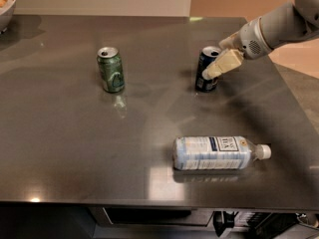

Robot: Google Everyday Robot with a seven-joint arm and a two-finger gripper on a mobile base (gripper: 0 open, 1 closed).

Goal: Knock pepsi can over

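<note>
The pepsi can (203,59), dark blue with a silver top, stands upright on the dark table (65,148), right of centre. My gripper (209,72) comes in from the upper right on a grey arm (279,26). Its cream tip lies across the can's right side and front, at or touching the can. The gripper holds nothing.
A green can (110,69) stands upright to the left of the pepsi can. A clear water bottle (219,152) lies on its side near the front edge. A bowl (5,6) sits at the far left corner. The table's right edge is close behind the arm.
</note>
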